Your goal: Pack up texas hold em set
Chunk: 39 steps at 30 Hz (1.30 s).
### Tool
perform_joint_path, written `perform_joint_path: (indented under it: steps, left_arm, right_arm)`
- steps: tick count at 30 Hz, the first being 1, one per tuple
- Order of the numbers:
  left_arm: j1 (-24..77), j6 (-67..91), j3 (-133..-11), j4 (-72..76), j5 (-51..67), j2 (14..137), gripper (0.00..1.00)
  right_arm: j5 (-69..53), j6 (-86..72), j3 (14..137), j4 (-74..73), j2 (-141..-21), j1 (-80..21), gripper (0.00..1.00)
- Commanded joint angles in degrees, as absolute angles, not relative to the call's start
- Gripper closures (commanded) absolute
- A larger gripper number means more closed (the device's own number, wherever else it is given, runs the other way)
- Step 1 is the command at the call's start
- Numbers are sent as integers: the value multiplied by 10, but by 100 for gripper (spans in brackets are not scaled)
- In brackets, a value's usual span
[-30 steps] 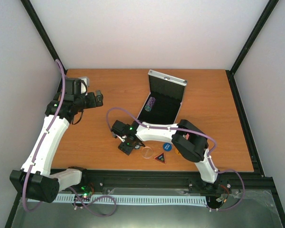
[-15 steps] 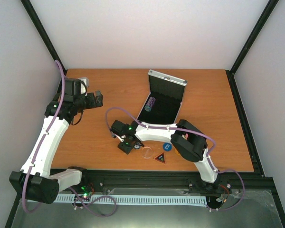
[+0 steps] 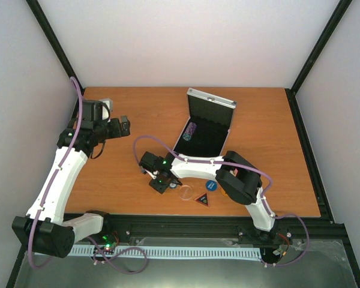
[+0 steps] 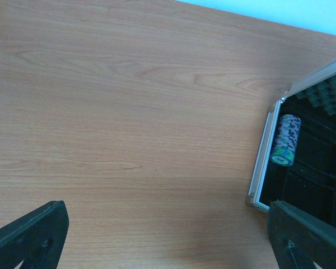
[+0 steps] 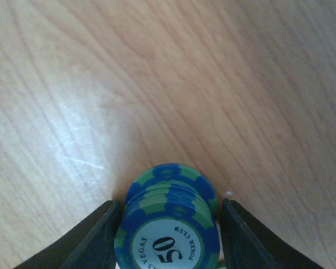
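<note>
The left gripper [image 3: 123, 126] is held wide open over the wooden table [image 3: 270, 180], with the case off to its right. A stack of blue-and-green 50 chips [image 5: 169, 224] is pinched between the right gripper [image 3: 159, 185] fingers. Just right of that gripper a triangular button [image 3: 202, 198] and a round blue button [image 3: 211, 185] are seen. Beyond them the silver case [image 3: 211, 117] is stood open, and a chip roll [image 4: 285, 140] is laid inside.

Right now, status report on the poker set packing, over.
Left pincer open. Right pincer straddles blue chip stack, grip unclear. Case open, nothing blocking it.
</note>
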<state>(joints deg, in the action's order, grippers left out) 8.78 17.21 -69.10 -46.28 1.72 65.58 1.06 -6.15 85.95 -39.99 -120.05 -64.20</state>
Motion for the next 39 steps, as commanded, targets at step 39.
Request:
perform_joint_path:
  steps: [39]
  left_arm:
    - [86, 168, -617, -456, -7, 603, 0]
  right_arm:
    - [70, -109, 859, -403, -1105, -573, 92]
